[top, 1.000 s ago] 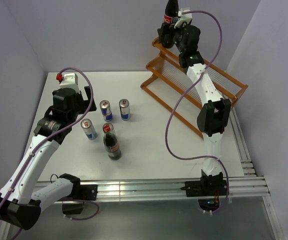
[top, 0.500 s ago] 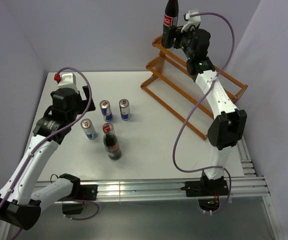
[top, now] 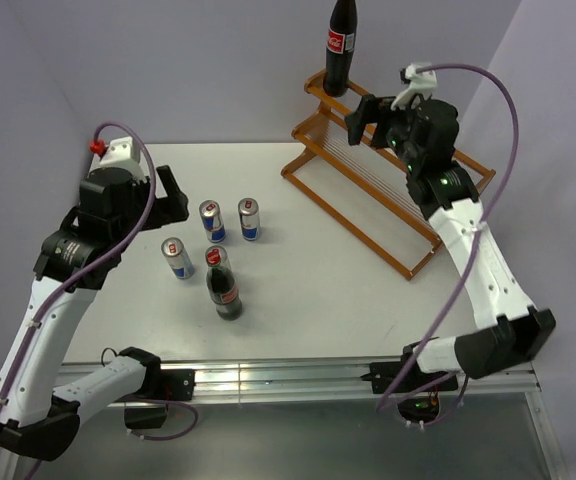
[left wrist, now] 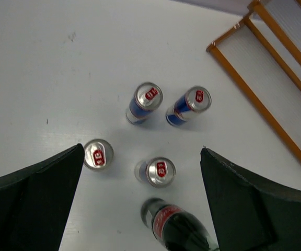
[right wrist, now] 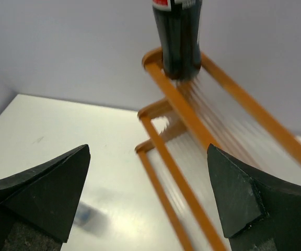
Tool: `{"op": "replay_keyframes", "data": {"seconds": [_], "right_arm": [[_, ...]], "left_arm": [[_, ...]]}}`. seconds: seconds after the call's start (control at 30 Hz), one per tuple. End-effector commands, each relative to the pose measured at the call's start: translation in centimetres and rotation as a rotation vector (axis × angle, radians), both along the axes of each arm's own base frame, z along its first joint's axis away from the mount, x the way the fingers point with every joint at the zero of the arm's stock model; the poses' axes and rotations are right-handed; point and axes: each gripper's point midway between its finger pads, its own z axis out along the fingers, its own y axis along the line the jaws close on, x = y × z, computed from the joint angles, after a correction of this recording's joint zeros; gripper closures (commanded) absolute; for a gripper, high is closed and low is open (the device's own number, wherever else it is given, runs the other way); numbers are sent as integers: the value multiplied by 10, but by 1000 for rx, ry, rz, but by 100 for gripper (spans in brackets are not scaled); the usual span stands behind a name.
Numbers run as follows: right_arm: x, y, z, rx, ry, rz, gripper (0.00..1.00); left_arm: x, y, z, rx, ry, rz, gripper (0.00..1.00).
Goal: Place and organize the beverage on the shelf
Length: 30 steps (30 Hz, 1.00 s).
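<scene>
One cola bottle [top: 340, 45] stands upright on the far-left end of the top tier of the orange shelf [top: 353, 228]; in the right wrist view the bottle [right wrist: 176, 42] shows straight ahead on the shelf [right wrist: 177, 107]. My right gripper [top: 363, 116] is open and empty, drawn back a little from that bottle [right wrist: 148, 149]. The second bottle [top: 227, 295] stands on the table with several cans [top: 212, 221] around it. My left gripper [top: 169, 194] is open and empty above them [left wrist: 141, 150]; its view shows cans [left wrist: 145, 103] and the bottle [left wrist: 176, 230] below.
The shelf's lower tier [left wrist: 260, 99] lies to the right of the cans. Purple walls close in the table at the back and both sides. A metal rail [top: 298, 375] runs along the near edge by the arm bases.
My right gripper has let go of the cola bottle on the shelf's top tier and pulled back to the right. My left arm has shifted slightly left and up.
</scene>
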Motion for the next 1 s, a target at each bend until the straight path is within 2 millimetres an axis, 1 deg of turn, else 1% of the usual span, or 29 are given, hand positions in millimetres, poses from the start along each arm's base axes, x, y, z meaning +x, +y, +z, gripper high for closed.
{"op": "replay_keyframes", "data": {"seconds": [0.0,0.03,0.07,0.1,0.13,0.17,0.2,0.27,0.3,0.37,0.47,0.5,0.6,0.67,0.7,0.83,0.87,0.9,0.97], "right_arm": [[-37,-5,-20,85,103,-17,0],[-44,3,-36,93,145,35,0],[-53,5,-36,96,146,56,0],[-58,8,-49,93,183,81,0],[-64,15,-53,94,197,124,0],[-69,15,-55,90,204,134,0],[-72,16,-66,94,233,139,0],[-77,17,-70,95,239,147,0],[-77,14,-77,93,252,134,0],[-79,12,-81,95,262,122,0],[-84,12,-88,92,276,127,0],[-84,12,-93,96,287,125,0],[-88,12,-98,96,292,128,0],[-91,14,-99,100,293,146,0],[-93,17,-100,105,297,163,0],[-103,27,-106,124,321,226,0],[-105,27,-104,126,317,233,0],[-107,28,-109,127,329,239,0],[-111,30,-107,134,320,257,0]], "left_arm": [[-19,-20,-18,-11,122,-85,0],[-27,-28,-25,8,149,-83,1],[-31,-33,-31,30,176,-86,0],[-41,-50,-33,43,185,-142,0],[-48,-55,-39,43,215,-141,0],[-50,-56,-40,55,212,-123,1],[-57,-64,-42,55,212,-151,1],[-64,-67,-41,28,208,-154,0],[-66,-69,-42,21,211,-163,0],[-72,-74,-40,-12,207,-190,0],[-77,-80,-45,-23,225,-221,1],[-79,-82,-47,-25,232,-228,0],[-87,-89,-55,1,265,-248,1],[-87,-87,-59,24,273,-220,2],[-89,-86,-62,45,284,-216,3],[-87,-81,-71,110,309,-158,8],[-86,-82,-74,122,316,-150,10],[-87,-84,-74,125,315,-154,11],[-86,-86,-76,135,314,-147,16]]}}
